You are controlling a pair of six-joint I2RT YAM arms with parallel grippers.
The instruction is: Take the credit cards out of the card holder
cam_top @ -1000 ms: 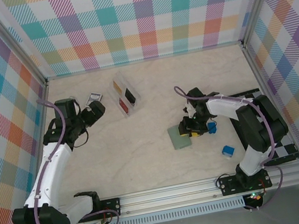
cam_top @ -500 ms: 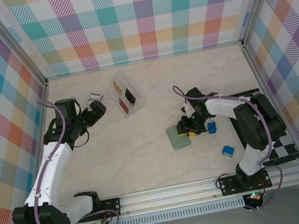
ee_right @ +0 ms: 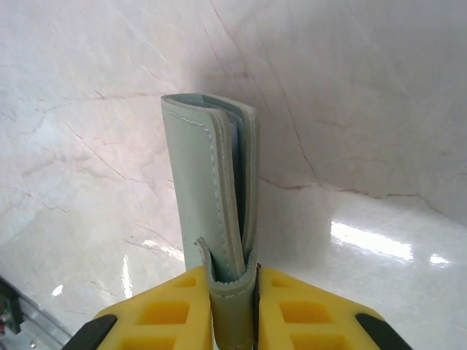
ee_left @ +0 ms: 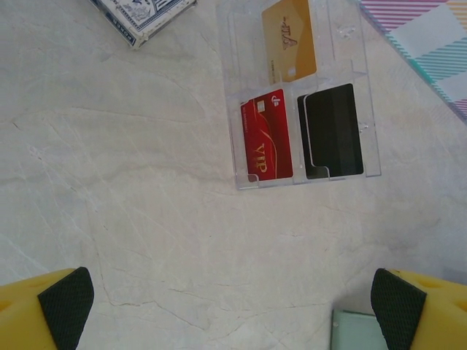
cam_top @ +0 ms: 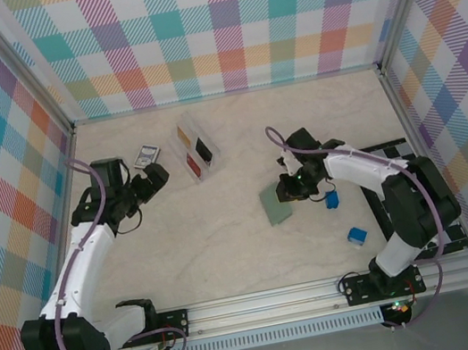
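near blue block: sits alone on the table, closest to the arm bases, right side.
second blue block: a bit further back, just right of the right arm's wrist.
card holder: sage green and folded shut. In the right wrist view it's edge-on, and its long axis runs straight away from the fingers. From the top camera it's tipped up at a slant, left of the gripper, roughly mid-table. Can't tell if its low edge is touching the table.
right gripper: jaws squeezed nearly together, pinching the near end of the card holder. The rest of it sticks out past the fingertips.
left gripper: jaws wide apart, nothing between them. It's on the left side, well apart from the card holder. Both pads are at the bottom corners of the left wrist view.
clear tray: just beyond the left gripper, lying flat.
credit cards: the red card is in a near compartment and the gold card in the one behind it.
black card: beside the red one.
blue patterned card box: left of the tray.
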